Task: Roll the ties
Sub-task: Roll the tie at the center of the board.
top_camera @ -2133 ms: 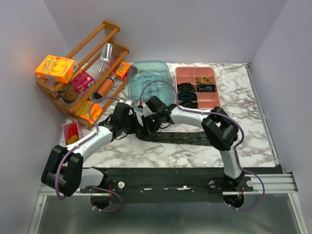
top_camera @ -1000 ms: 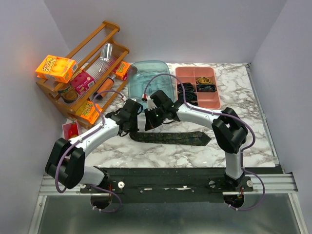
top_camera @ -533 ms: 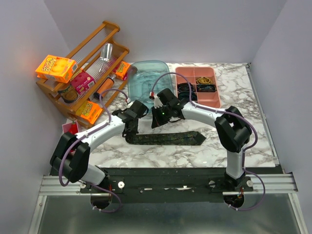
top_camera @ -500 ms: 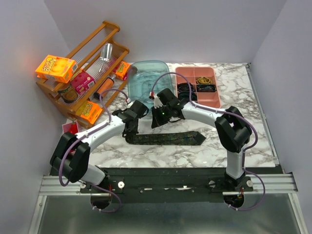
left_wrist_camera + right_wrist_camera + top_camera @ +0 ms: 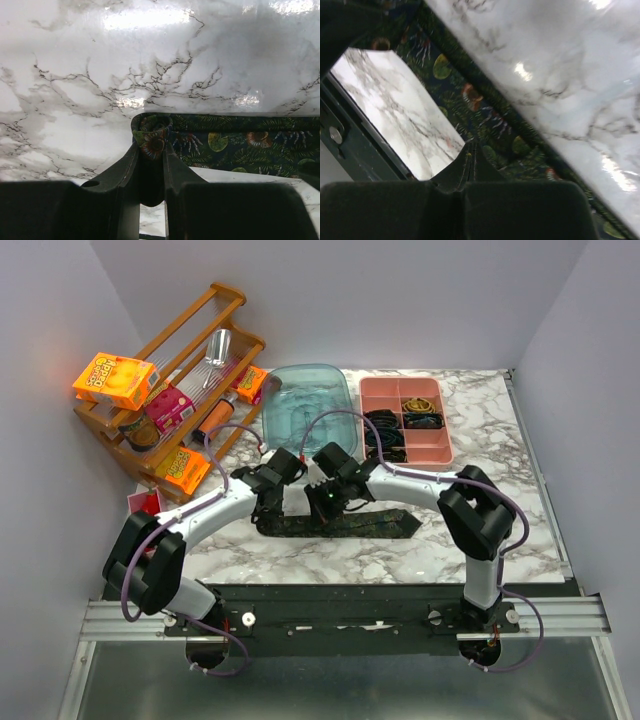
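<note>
Between left gripper (image 5: 151,152) fingertips: folded end of tie (image 5: 235,145), clamped; remainder flat on marble table (image 5: 75,65), extending rightward. At right gripper (image 5: 471,150): jaws fully together, empty, over tie.

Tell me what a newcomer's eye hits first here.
A long dark necktie with a leafy green print lies flat across the white marble table, close to the arms' bases. The left tool pinches its folded left end, while the shut right tool sits over its middle. At the far left, a bright orange carton glows on a wooden rack.
</note>
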You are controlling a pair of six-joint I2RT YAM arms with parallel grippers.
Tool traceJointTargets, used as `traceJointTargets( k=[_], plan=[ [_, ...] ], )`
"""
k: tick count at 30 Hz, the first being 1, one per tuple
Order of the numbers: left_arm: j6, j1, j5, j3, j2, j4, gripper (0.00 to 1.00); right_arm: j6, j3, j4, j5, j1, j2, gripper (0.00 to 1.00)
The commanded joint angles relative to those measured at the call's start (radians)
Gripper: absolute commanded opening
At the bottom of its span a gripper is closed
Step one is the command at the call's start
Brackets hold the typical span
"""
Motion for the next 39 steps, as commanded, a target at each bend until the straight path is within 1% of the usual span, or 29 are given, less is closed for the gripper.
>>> traceJointTargets(
  k=[1,5,12,17,25,39],
  plan=[
    [-0.017,-0.005,-0.039,-0.021,-0.024,0.015,0.0,-0.012,-0.025,-0.027,-0.017,0.029,0.019,0.01],
    [-0.017,-0.005,-0.042,-0.027,-0.031,0.018,0.0,-0.014,-0.02,-0.035,0.01,0.034,0.047,0.01],
    [-0.002,-0.007,-0.039,-0.044,-0.07,0.024,0.0,0.0,0.032,-0.102,0.122,0.032,0.098,0.01],
    [0.01,-0.011,-0.038,-0.051,-0.098,0.028,0.0,0.018,0.047,-0.115,0.147,0.029,0.107,0.01],
    [0.015,-0.039,-0.05,-0.053,-0.086,0.024,0.0,0.026,0.092,-0.136,0.156,0.028,0.116,0.01],
    [-0.016,-0.084,-0.122,-0.042,-0.018,-0.025,0.0,0.034,0.089,-0.142,0.116,0.023,0.075,0.01]
  ],
)
